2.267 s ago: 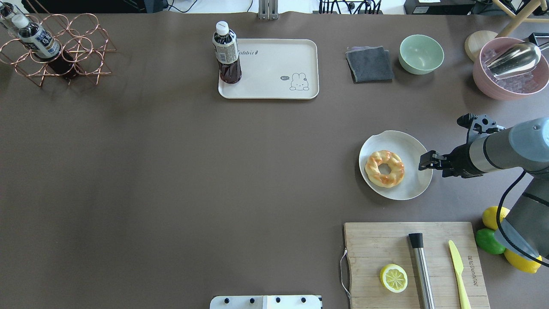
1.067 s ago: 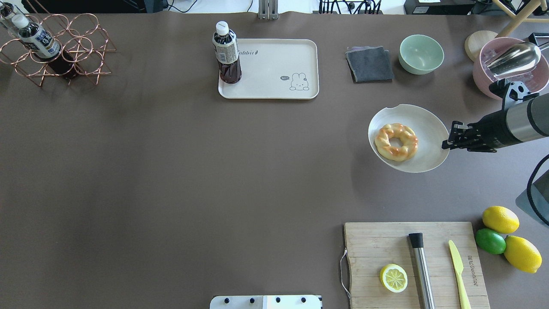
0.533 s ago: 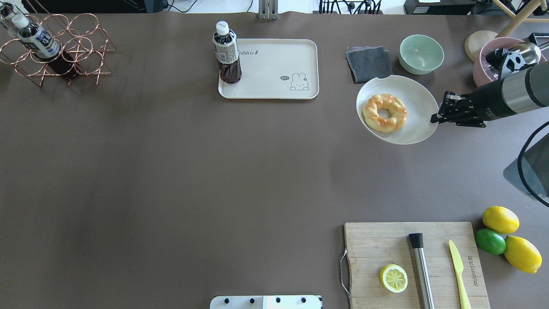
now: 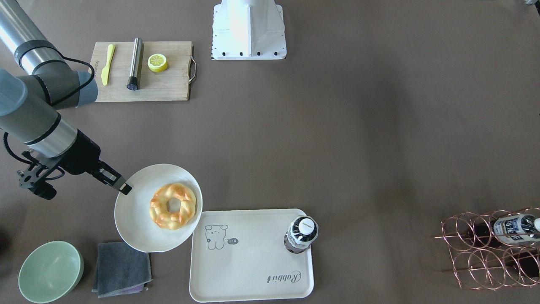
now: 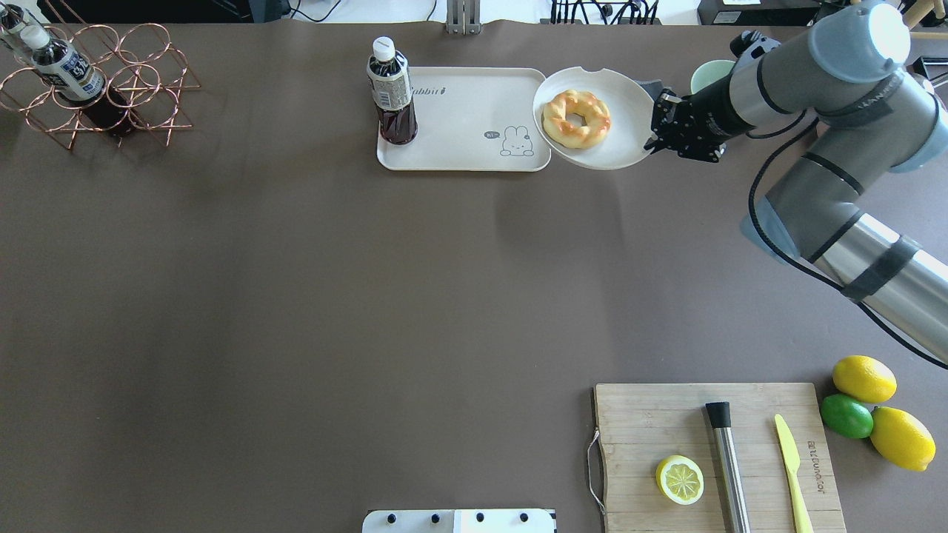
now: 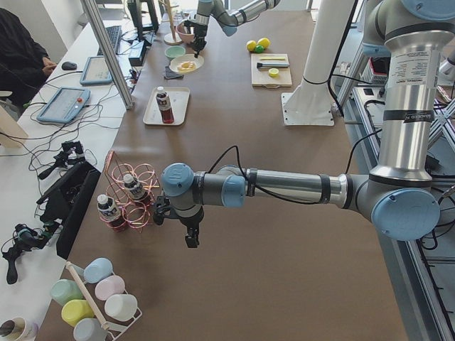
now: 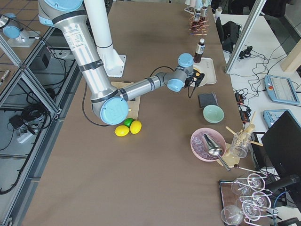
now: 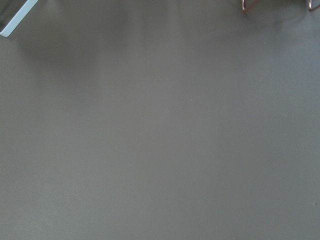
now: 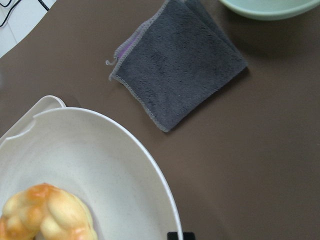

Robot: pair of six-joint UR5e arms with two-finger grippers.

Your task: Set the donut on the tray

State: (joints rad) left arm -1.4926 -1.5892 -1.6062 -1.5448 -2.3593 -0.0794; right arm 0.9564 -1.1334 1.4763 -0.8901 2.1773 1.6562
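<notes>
Evidently, the plate (image 5: 629, 104) is clenched at its 3 o'clock rim by the right end effector (image 5: 653, 141) and held at the 3 o'clock edge of the tray (image 5: 474, 152), presumably so the donut (image 5: 576, 118), lying on it, can be slid across.

On the tray (image 4: 253, 266) at the far side I read "Rabbit" in script. A small bubble beside its drawing says "hi". The bottle (image 4: 301, 234) label is too small for me to read.
</notes>
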